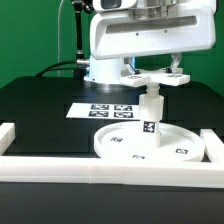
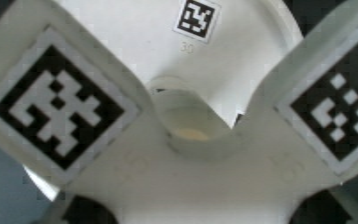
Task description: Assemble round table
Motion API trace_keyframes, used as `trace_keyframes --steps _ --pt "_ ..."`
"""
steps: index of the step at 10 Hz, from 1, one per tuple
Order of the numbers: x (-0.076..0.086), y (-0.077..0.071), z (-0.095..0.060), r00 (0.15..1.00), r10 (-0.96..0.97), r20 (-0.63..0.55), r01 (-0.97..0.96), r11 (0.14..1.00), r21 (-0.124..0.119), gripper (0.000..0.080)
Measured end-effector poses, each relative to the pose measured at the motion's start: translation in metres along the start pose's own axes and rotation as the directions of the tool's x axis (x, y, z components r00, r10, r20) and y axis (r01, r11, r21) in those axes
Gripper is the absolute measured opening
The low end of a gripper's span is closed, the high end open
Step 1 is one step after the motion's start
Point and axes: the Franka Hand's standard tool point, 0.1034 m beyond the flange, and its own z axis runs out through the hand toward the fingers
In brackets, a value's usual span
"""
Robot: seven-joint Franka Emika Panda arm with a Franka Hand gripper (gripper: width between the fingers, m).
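The large rimmed disc (image 1: 128, 146) lies flat near the front rail. The short cylindrical post (image 1: 151, 108) stands upright on it, a tag on its side. My gripper (image 1: 156, 72) is shut on the flat lobed cross-shaped piece (image 1: 170, 76) and holds it level just above the post's top. I cannot tell whether the two touch. In the wrist view the cross-shaped piece (image 2: 176, 175) fills the frame, with tags on its lobes and the post visible between them in the middle. My fingertips show at the bottom edge there.
The marker board (image 1: 110, 111) lies flat behind the disc. White border rails run along the front (image 1: 60, 168) and at the exterior view's right (image 1: 214, 148) and left (image 1: 5, 133). Cables hang behind the arm.
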Motion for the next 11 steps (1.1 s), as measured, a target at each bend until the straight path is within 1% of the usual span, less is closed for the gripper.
trace_keyframes --steps 4,8,11 --pt "0.000 0.003 0.008 1.000 0.003 0.009 -0.003 1.000 -0.004 0.0452" --pt "-0.005 0.009 0.020 1.000 -0.001 0.025 0.001 1.000 -0.010 0.0452" --pt "-0.002 0.008 0.020 1.000 -0.012 0.022 0.012 1.000 -0.010 0.0452"
